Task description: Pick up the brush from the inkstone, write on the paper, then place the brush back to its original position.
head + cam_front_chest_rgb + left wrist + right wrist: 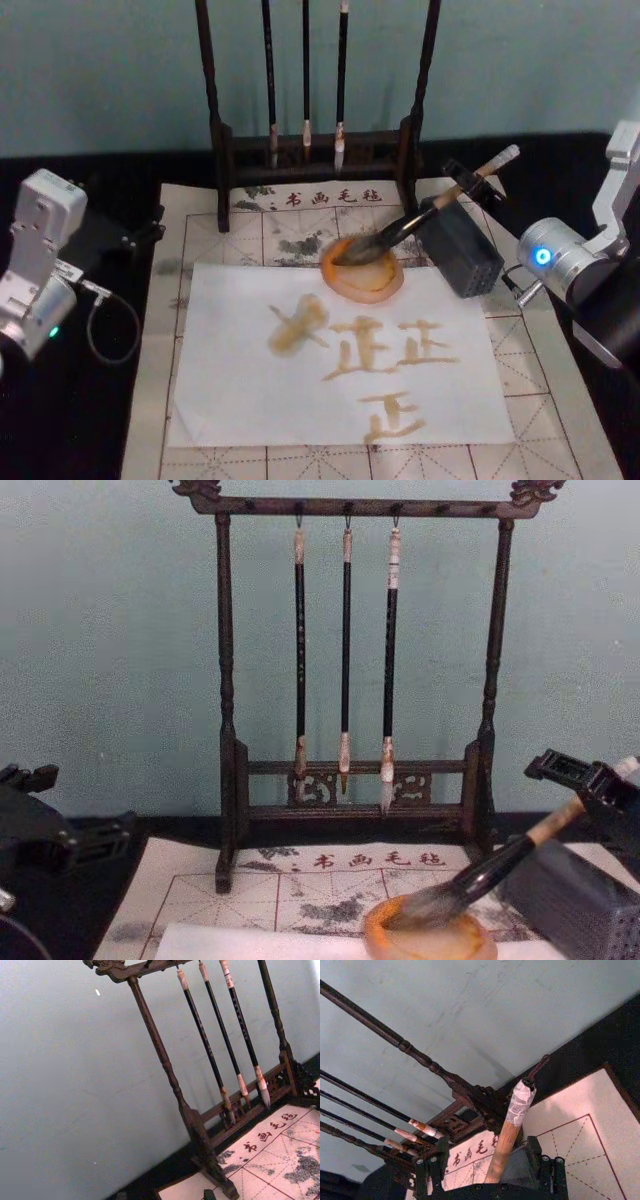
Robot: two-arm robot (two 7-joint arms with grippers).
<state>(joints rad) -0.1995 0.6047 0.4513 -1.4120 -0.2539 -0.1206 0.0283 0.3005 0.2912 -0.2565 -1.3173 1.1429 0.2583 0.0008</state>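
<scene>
Head view has the brush [420,222] lying with its bristles in the inkstone [392,288] and its shaft leaning over the grey block [462,252] just right of the inkstone. The paper [230,400] in front of the inkstone carries several amber characters and a smear, but these are from before and the writing is still to come. The right hand [470,182] sits at the brush's upper handle, beyond and right of the inkstone. The left hand [135,235] is parked well left of the inkstone, and it is released. Left wrist view faces the rack [165,1060] behind the inkstone, with three thin brushes [225,1035] hanging from it. Right wrist view shows the right hand released, its fingers [432,1162] spread either side of the handle without touching it. Chest view agrees: bristles in the dish, handle sloping up toward the right hand. I judge the brush is yet to be picked up and the right hand is about to close on its handle. A finished run would look alike, but the written paper is no proof of it.
</scene>
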